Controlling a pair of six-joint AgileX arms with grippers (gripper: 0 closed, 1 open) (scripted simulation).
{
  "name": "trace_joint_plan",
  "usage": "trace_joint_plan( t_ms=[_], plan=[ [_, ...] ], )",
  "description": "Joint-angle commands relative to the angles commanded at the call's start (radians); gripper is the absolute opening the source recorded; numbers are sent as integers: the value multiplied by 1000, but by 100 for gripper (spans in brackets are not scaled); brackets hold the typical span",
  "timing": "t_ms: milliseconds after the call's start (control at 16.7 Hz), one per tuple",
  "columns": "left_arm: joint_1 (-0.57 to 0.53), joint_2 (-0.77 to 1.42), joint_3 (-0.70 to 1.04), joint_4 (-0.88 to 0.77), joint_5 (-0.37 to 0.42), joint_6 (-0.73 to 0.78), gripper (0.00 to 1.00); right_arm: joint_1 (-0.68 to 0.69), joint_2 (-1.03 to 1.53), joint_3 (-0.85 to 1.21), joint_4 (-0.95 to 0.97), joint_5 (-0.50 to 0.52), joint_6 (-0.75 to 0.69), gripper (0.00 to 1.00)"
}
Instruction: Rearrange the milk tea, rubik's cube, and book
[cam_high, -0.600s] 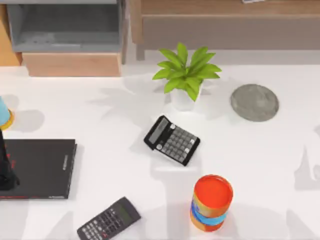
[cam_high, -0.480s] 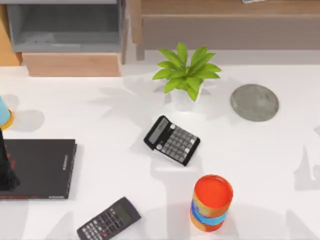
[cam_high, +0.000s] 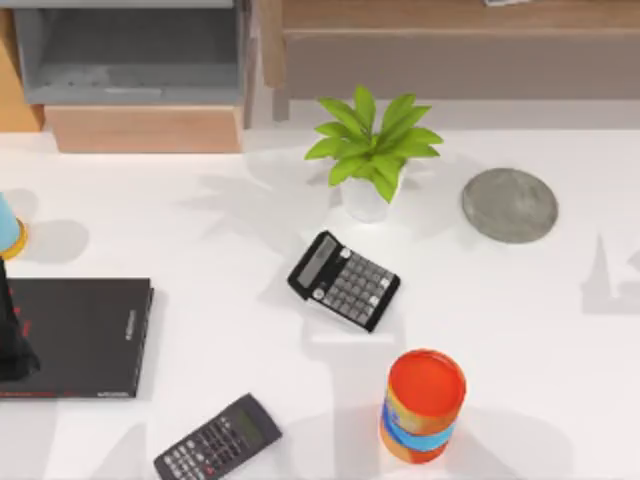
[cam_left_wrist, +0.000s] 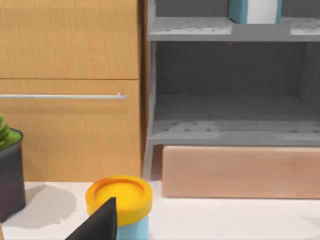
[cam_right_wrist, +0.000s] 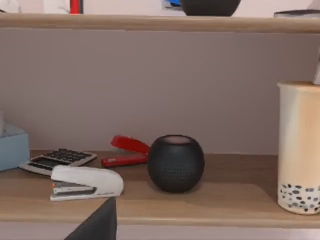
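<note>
The milk tea (cam_right_wrist: 299, 150), a tall clear cup with dark pearls at the bottom, stands on a wooden shelf (cam_right_wrist: 210, 200) in the right wrist view, off to one side of my right gripper (cam_right_wrist: 97, 225). The book (cam_left_wrist: 252, 10), light blue with white page edges, stands on the upper grey shelf in the left wrist view. My left gripper (cam_high: 12, 345) hangs at the table's far left, over a thin black book (cam_high: 85, 335). The rubik's cube is out of view.
On the table are two calculators (cam_high: 343, 281) (cam_high: 218, 438), an orange-lidded can (cam_high: 424, 405), a potted plant (cam_high: 370, 155), a grey disc (cam_high: 509, 205) and a yellow-lidded blue can (cam_left_wrist: 119, 200). The wooden shelf holds a black ball speaker (cam_right_wrist: 176, 163), staplers (cam_right_wrist: 86, 183) and a calculator.
A shadow at the table's right edge has shifted toward the back. The left arm has barely moved.
</note>
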Motion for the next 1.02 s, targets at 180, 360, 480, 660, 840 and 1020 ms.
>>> trace_joint_plan(
  t_ms=[180,360,480,660,840,1020],
  plan=[
    [0,0,0,0,0,0,100,-64,300,152,132,-58,2,100],
    [0,0,0,0,0,0,100,-130,639,315,253,-116,2,100],
    [0,0,0,0,0,0,100,-173,860,423,323,-154,2,100],
    [0,0,0,0,0,0,100,-233,1148,582,409,-208,1,100],
    [0,0,0,0,0,0,100,-279,1352,710,470,-248,0,100],
    [0,0,0,0,0,0,100,-306,1463,793,500,-271,0,100]
  ],
)
